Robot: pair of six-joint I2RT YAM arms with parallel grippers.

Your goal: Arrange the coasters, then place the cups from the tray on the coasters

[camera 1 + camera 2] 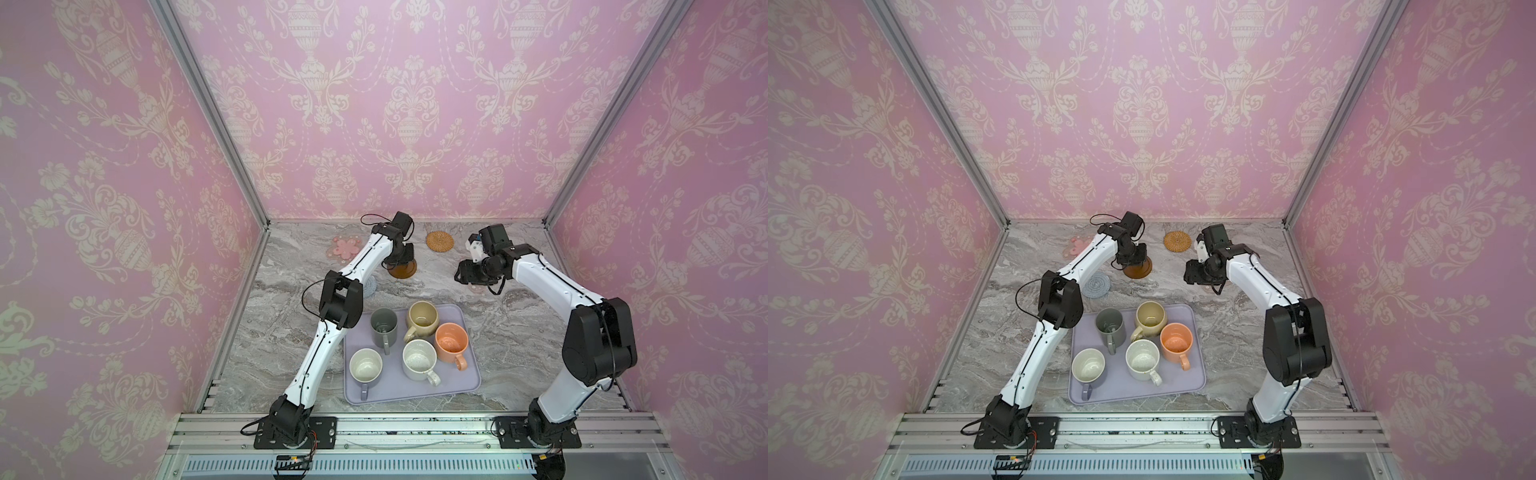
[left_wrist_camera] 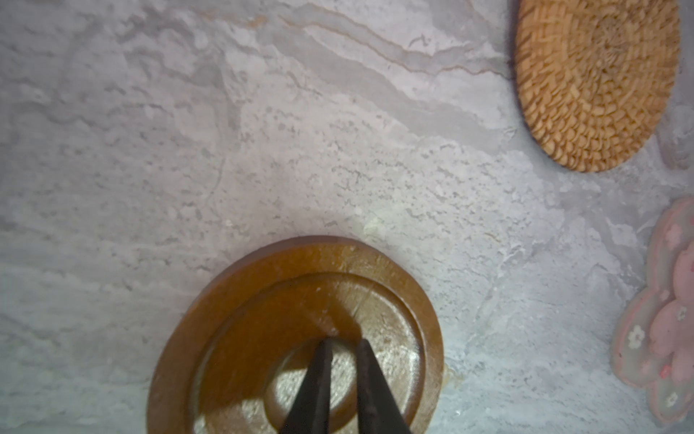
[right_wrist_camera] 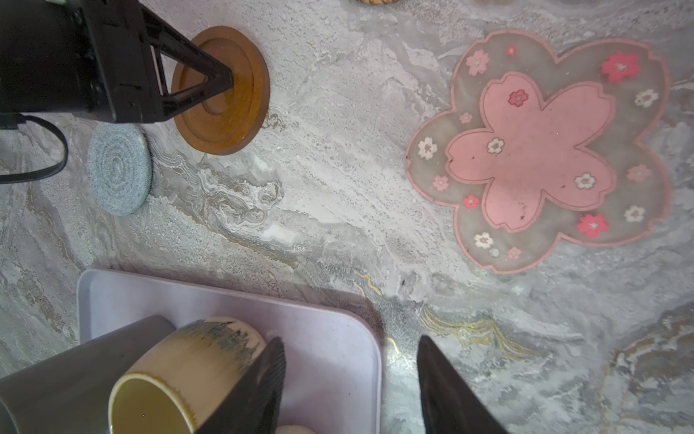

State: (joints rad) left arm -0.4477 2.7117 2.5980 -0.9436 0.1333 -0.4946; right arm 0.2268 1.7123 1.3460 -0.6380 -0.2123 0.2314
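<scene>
Your brown coaster (image 1: pixel 403 271) lies flat on the table (image 1: pixel 519 332), in the far middle, and your left gripper (image 2: pixel 343 344) stands right on top of it. Its two fingers are pinched almost together with nothing between them. Their tips touch the middle of the brown coaster, as you can see in both wrist views. The blue coaster (image 3: pixel 119 169) lies just beside the brown one, on its near left side, with a small gap between them. In both top views the left arm hides part of it. The left pink coaster (image 1: pixel 345 248) lies farther back on the left. The rattan coaster (image 1: pixel 439 241) lies at the back, to the right of the brown one and apart from it. The right pink coaster (image 3: pixel 540 150) lies flat on the right part of the table. In both top views it is mostly hidden under your right gripper (image 3: pixel 349 340). That gripper hangs over the table with its fingers partly open and nothing in them. The tray (image 1: pixel 415 399) sits in the near middle of the table, close to the blue coaster. All five cups stand upright on it. The grey cup (image 1: pixel 384 326) and the beige cup (image 1: pixel 423 318) stand at the back. The orange cup (image 1: pixel 452 340) is on the right, the speckled cup (image 1: pixel 419 359) is in the front middle, and the lavender cup (image 1: pixel 365 365) is at the front left.
</scene>
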